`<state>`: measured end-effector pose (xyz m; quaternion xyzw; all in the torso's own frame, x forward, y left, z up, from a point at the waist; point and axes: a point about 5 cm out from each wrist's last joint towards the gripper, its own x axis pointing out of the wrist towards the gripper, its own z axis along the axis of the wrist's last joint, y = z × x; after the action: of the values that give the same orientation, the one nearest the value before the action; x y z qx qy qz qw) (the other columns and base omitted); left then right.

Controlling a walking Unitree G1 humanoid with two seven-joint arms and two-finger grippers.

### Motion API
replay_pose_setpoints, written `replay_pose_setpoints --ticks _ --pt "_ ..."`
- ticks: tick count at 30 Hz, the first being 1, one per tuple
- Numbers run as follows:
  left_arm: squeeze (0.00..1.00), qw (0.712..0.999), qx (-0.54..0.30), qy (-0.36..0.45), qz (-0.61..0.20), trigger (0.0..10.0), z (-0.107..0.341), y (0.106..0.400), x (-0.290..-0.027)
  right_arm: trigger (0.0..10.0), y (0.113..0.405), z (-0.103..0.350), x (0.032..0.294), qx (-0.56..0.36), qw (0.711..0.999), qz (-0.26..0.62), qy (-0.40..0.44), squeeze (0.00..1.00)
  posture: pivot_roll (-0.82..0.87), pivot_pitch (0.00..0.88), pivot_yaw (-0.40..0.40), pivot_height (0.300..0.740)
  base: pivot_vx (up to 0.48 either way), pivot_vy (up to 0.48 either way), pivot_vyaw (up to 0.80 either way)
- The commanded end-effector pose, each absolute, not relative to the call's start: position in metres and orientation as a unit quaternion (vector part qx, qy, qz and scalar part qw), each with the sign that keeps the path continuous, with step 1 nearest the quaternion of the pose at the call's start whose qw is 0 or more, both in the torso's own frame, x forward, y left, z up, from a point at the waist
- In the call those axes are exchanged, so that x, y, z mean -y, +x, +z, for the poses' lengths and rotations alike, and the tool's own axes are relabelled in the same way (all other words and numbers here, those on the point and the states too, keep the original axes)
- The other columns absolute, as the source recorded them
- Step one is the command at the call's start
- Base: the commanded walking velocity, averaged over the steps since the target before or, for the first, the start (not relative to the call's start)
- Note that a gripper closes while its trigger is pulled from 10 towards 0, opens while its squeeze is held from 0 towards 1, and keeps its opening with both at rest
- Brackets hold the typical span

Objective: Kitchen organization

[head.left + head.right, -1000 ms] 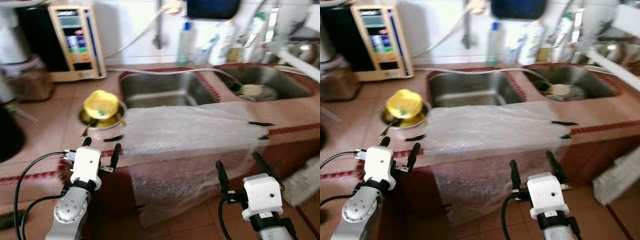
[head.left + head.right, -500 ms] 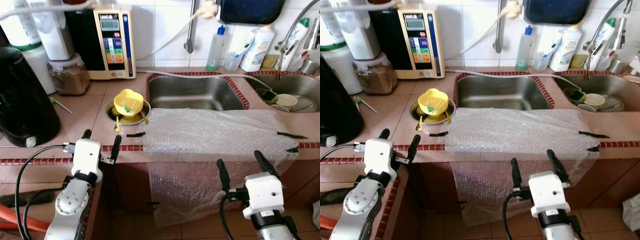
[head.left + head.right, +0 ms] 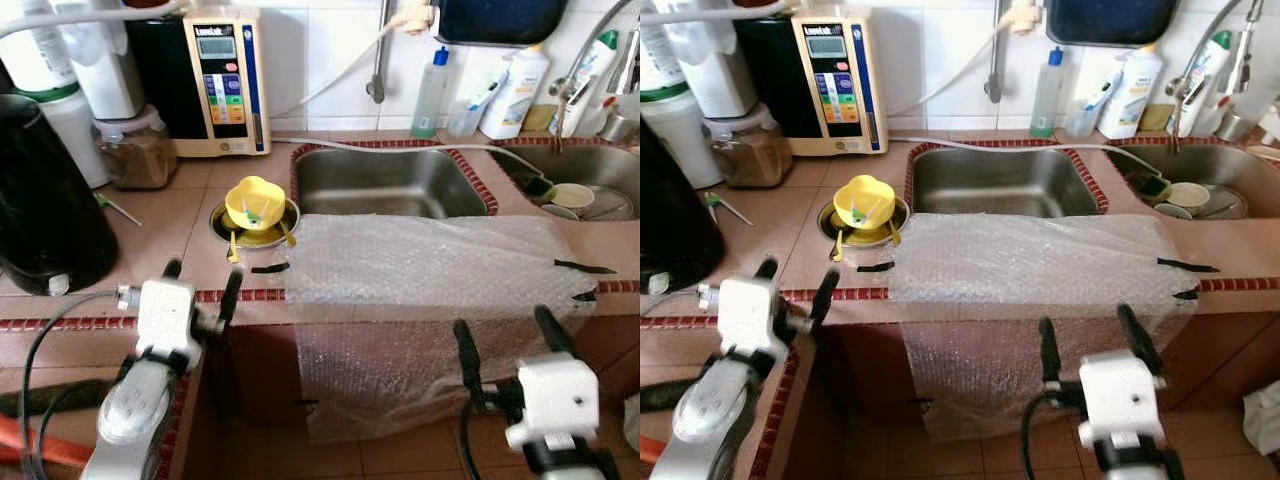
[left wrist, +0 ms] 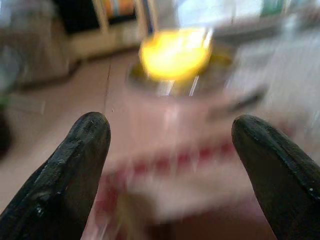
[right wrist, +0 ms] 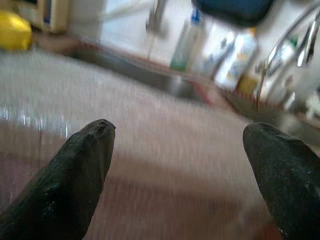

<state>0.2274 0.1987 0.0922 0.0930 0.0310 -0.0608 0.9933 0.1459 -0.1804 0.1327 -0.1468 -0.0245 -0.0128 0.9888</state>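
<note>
Tiled counter (image 3: 150, 215) is holding a yellow cup (image 3: 253, 203); I am keeping both open grippers, left gripper (image 3: 198, 290) and right gripper (image 3: 507, 342), low, moving sideways.

Left end effector (image 3: 201, 284): raised in front of the body, silver forearm angled up from lower left, white wrist block below the two black fingers. Fingers (image 4: 75, 165) spread wide apart, nothing between them.

Right end effector (image 3: 510, 337): held lower, silver arm rising from the bottom edge. Fingers (image 5: 75, 175) point up and forward, parted wide, nothing held.
</note>
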Motion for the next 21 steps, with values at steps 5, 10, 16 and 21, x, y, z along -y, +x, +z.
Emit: replay_pose_setpoints --ticks 5,10,16,21 --pt "0.00 0.989 -0.064 0.129 -0.039 10.0 0.078 0.211 -0.224 10.0 0.144 0.125 0.195 0.007 0.989 -0.052 -0.135 0.00 0.10 0.000 -0.011 0.740 0.000 0.000 0.00" --pt "0.00 0.988 -0.064 0.136 -0.034 10.0 0.077 0.206 -0.227 10.0 0.154 0.124 0.190 0.010 0.990 -0.022 -0.137 0.00 0.13 0.000 -0.036 0.740 0.000 0.000 0.00" --pt "0.00 0.990 -0.056 0.126 -0.030 10.0 0.073 0.204 -0.227 10.0 0.164 0.131 0.187 0.027 0.990 -0.002 -0.138 0.00 0.15 0.000 -0.055 0.740 0.000 0.000 0.00" --pt "0.00 0.993 -0.038 0.112 -0.031 10.0 0.071 0.209 -0.224 10.0 0.177 0.139 0.184 0.048 0.989 0.015 -0.142 0.00 0.17 0.000 -0.076 0.740 0.000 0.000 0.00"
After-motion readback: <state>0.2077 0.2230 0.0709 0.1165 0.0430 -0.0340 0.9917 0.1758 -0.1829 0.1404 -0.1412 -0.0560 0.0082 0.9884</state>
